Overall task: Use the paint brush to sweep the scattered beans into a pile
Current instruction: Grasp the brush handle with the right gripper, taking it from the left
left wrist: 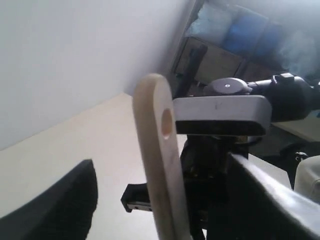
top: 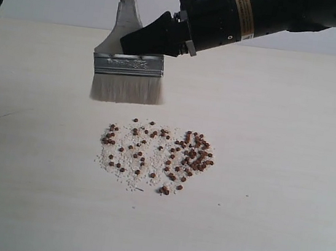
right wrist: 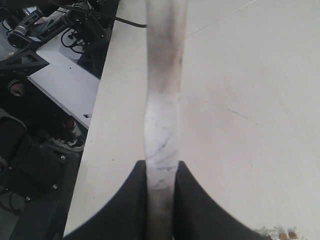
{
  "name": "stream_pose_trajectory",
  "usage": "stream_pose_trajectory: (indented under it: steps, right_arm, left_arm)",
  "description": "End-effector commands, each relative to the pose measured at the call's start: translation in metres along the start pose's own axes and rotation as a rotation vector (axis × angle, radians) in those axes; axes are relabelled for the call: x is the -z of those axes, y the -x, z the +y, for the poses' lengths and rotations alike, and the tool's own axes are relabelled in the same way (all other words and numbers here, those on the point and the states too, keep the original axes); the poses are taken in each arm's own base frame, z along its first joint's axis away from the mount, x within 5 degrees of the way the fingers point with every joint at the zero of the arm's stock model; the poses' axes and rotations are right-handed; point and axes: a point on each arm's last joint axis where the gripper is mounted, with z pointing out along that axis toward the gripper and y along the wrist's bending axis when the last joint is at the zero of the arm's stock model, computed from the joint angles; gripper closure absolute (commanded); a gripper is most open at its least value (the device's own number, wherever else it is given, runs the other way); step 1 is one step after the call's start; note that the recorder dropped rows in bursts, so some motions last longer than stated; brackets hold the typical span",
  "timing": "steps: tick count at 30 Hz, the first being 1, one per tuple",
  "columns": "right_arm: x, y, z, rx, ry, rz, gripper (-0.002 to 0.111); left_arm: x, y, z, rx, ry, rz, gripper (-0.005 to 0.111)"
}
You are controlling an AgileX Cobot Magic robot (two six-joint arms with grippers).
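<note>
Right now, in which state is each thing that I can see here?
paint brush: held upright, bristles down, beyond the beans in the exterior view.
beans: spread loosely among whitish crumbs, not yet gathered.
right end effector: shut on the paint brush handle.
left end effector: open, holding nothing.

A pale, wood-grained tabletop [top: 278, 227] fills most of the exterior view under even light, with a plain grey-white wall [top: 78, 8] across the upper edge of the frame. The wrist views show blurred blue containers [left wrist: 245, 30] on dark shelving [left wrist: 220, 60] and a grey bench [right wrist: 65, 85] strewn with black cables [right wrist: 85, 25].
</note>
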Motion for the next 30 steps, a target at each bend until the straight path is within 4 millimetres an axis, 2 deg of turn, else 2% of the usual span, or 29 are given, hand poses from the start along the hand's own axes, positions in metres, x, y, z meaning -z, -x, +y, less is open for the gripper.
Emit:
stream_pose_trajectory:
  steps: [1,10,17,24,30]
  right_arm:
    - [0.002,0.005,0.002,0.018,0.004,-0.017,0.108]
    - [-0.005,0.005,0.006,0.022,0.019,-0.009,0.108]
    - [-0.013,0.005,0.011,0.030,0.036,0.002,0.108]
    - [-0.002,0.005,0.005,0.022,0.013,-0.012,0.108]
    - [-0.001,0.005,0.004,0.028,0.011,-0.013,0.108]
  left_arm:
    - [-0.006,0.016,-0.009,0.003,-0.030,-0.031,0.039]
    - [-0.013,0.021,-0.012,0.030,-0.050,-0.031,0.041]
    - [-0.013,0.020,-0.012,0.055,-0.051,-0.016,0.067]
    - [-0.013,0.017,-0.012,0.054,-0.052,0.015,0.060]
    - [-0.013,0.017,-0.012,0.053,-0.052,0.017,0.060]
